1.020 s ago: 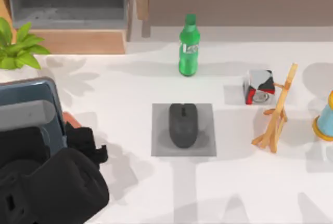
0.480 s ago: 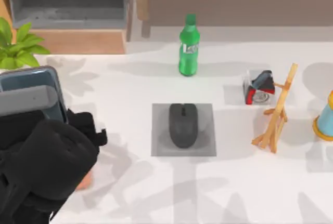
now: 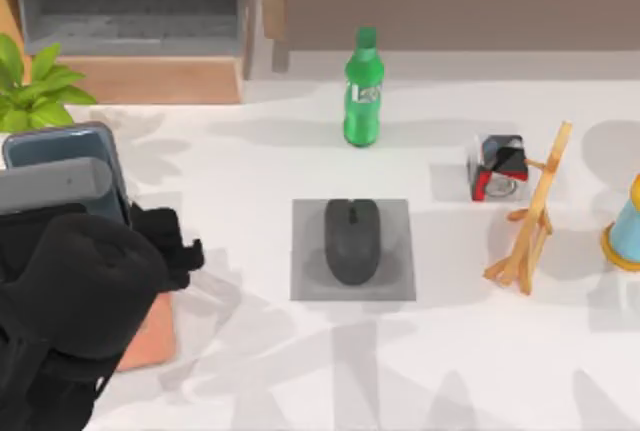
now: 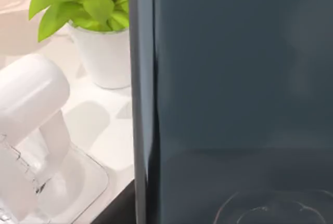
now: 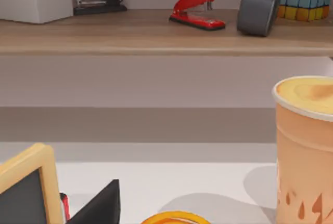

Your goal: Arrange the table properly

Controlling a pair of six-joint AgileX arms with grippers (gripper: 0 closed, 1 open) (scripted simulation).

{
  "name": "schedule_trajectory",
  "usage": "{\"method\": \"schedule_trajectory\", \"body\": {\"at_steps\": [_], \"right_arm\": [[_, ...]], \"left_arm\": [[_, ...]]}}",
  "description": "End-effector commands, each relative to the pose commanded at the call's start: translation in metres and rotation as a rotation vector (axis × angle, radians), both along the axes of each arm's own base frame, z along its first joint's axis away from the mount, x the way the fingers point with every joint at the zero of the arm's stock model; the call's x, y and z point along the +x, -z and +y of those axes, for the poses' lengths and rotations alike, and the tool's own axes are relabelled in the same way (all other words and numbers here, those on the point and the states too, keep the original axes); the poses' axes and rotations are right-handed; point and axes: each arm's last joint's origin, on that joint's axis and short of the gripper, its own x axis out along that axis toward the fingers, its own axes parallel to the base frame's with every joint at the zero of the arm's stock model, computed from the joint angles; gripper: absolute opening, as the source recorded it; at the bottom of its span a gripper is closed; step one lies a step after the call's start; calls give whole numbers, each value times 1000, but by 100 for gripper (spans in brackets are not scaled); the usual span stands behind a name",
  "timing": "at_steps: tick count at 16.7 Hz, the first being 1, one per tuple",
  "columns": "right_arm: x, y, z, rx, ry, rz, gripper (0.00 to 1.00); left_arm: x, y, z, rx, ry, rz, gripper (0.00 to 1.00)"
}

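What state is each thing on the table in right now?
Bottle: upright, cap on.
Mouse: lying on the grey mat.
Wooden stand: standing, leaning beside the red and white box.
Plant: upright in its pot.
Phone: raised off the table at the left arm.
Left gripper: fingers hidden.

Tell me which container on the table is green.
The green bottle standing upright behind the grey mat; the can at the right is red, white and black.
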Motion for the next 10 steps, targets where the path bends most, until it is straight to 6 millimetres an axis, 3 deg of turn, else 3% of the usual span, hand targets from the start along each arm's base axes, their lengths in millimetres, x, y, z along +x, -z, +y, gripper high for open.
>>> {"method": "schedule_trajectory", "body": {"at_steps": [2, 10], "right_arm": [[0, 0, 0, 0, 0, 0, 100], [0, 0, 0, 0, 0, 0, 100]], "left_arm": [[0, 0, 0, 0, 0, 0, 0], [0, 0, 0, 0, 0, 0, 60]]}}
